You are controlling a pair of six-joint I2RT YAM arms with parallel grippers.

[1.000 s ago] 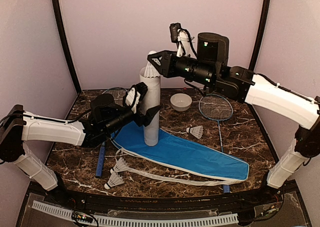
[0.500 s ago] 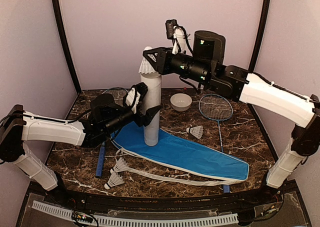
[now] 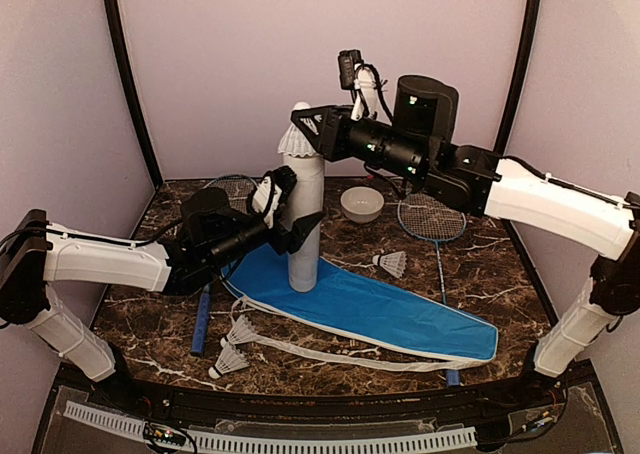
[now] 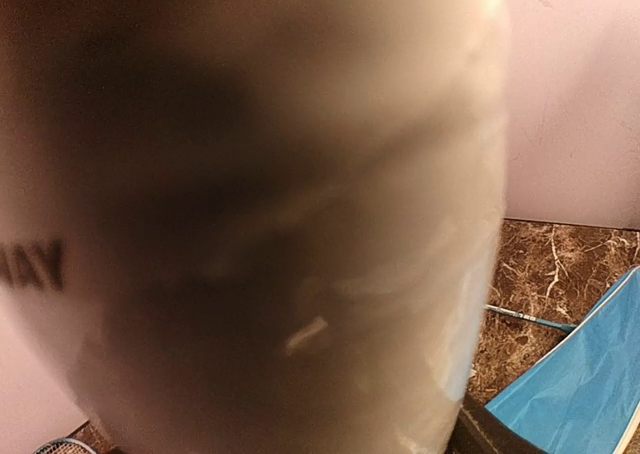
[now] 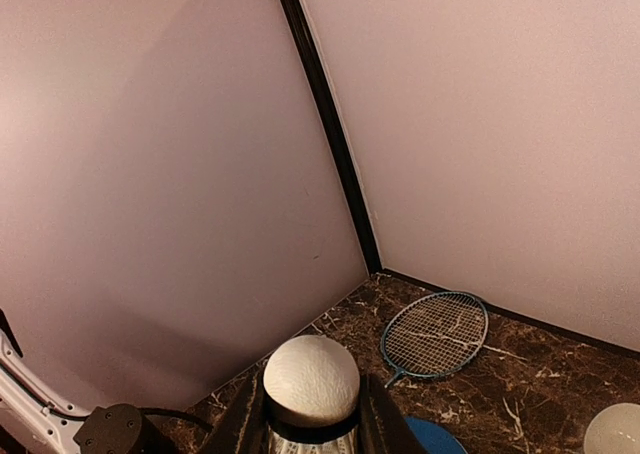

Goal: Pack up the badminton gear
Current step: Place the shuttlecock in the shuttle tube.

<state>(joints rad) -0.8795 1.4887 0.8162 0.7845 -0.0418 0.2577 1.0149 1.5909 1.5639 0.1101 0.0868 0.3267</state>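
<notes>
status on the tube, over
Left gripper around tube, upright on cover. Right gripper holds shuttlecock at tube top. Nothing in the way.
</notes>
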